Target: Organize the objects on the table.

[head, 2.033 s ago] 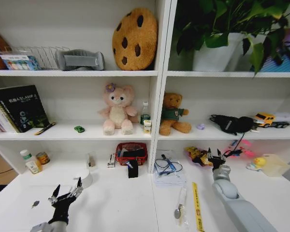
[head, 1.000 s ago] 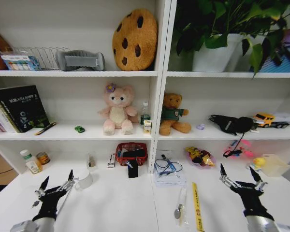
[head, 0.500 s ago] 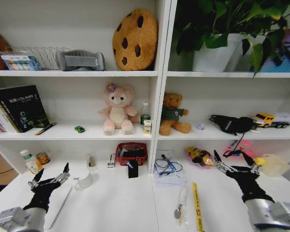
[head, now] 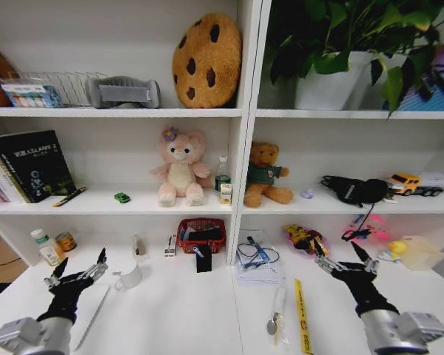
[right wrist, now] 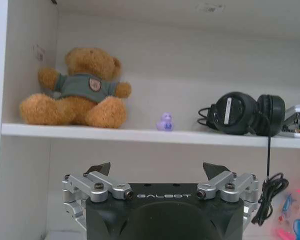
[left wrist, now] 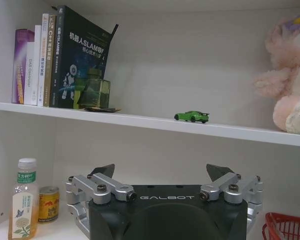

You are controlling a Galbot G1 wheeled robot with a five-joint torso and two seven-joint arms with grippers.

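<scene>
Since half a second ago the right gripper (head: 343, 260) has slid a little toward the middle, and the left gripper (head: 78, 271) has stayed where it was. On the left, the left gripper hangs over the long white table (head: 177, 318), next to a small white cup (head: 130, 276). Its fingers are spread wide and hold nothing. Up on the shelf above it sits the tiny green toy car (left wrist: 191, 116), beside a fluffy pink plush bunny (head: 180, 167). In the middle of the table lies the long yellow ruler (head: 302, 311), near a clear bag with a spoon (head: 275, 316). On the right, the right gripper hangs over the table with its fingers spread wide and nothing in them. A brown teddy bear (right wrist: 80, 92) sits on the shelf above it.
</scene>
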